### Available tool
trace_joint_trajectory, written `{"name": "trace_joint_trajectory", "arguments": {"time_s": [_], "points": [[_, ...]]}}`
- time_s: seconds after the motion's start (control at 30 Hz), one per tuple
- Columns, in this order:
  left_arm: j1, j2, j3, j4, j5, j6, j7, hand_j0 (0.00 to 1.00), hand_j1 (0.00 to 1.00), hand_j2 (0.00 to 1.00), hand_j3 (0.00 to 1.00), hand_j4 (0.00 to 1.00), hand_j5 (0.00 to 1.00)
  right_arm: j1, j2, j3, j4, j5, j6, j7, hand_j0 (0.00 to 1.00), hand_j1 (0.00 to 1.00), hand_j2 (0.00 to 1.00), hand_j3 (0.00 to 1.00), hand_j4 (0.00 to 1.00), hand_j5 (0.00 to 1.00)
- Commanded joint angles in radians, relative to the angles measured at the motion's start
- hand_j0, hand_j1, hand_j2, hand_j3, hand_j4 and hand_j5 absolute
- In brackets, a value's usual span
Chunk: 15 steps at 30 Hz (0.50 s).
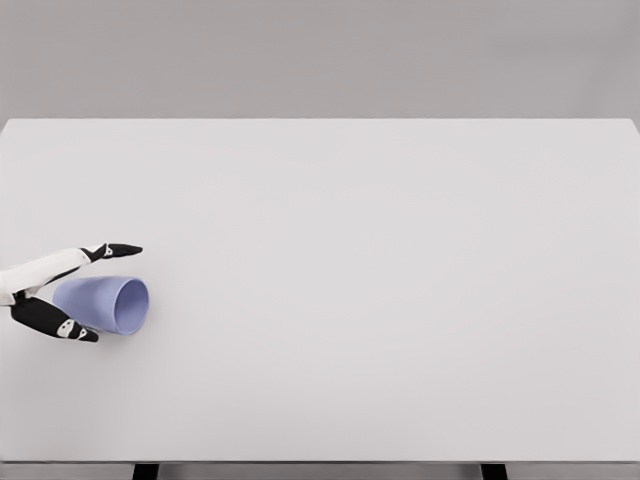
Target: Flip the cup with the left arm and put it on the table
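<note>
- The surface (400, 300) fills most of the head view, from the near edge at the bottom to a far edge in the upper part.
- The cup (103, 305) lies on its side on the surface, far to the left and somewhat nearer the front edge than the back.
- The cup's open mouth faces right, toward the middle of the surface; its base points left.
- The left robot hand (75, 290) comes in from the left edge and sits around the cup's base end.
- One finger (118, 249) reaches just behind the cup; another (60, 323) lies just in front of it.
</note>
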<state>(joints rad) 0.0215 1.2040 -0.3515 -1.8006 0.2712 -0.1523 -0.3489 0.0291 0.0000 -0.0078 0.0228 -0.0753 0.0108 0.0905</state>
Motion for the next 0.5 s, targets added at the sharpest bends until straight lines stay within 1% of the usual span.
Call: {"name": "trace_joint_trajectory", "arguments": {"time_s": [0.0,0.1,0.17,0.47], "points": [[0.0,-0.004,0.0,0.0,-0.012,0.013,0.001,1.0,1.0,1.0,1.0,1.0,1.0,0.0,0.0,0.0,0.0,0.0,0.0,0.0,1.0,1.0,1.0,1.0,1.0,1.0],[-0.002,-0.021,0.0,0.0,-0.021,0.022,0.001,1.0,1.0,1.0,1.0,1.0,1.0,0.0,0.0,0.0,0.0,0.0,0.0,0.0,1.0,1.0,1.0,1.0,1.0,1.0],[-0.006,-0.043,0.0,0.0,-0.046,0.034,0.002,1.0,1.0,1.0,1.0,1.0,1.0,0.0,0.0,0.0,0.0,0.0,0.0,0.0,1.0,1.0,1.0,1.0,1.0,1.0],[-0.006,-0.049,0.0,0.0,-0.083,0.056,0.004,1.0,1.0,1.0,1.0,1.0,1.0,0.0,0.0,0.0,0.0,0.0,0.0,0.0,1.0,1.0,1.0,1.0,1.0,1.0]]}}
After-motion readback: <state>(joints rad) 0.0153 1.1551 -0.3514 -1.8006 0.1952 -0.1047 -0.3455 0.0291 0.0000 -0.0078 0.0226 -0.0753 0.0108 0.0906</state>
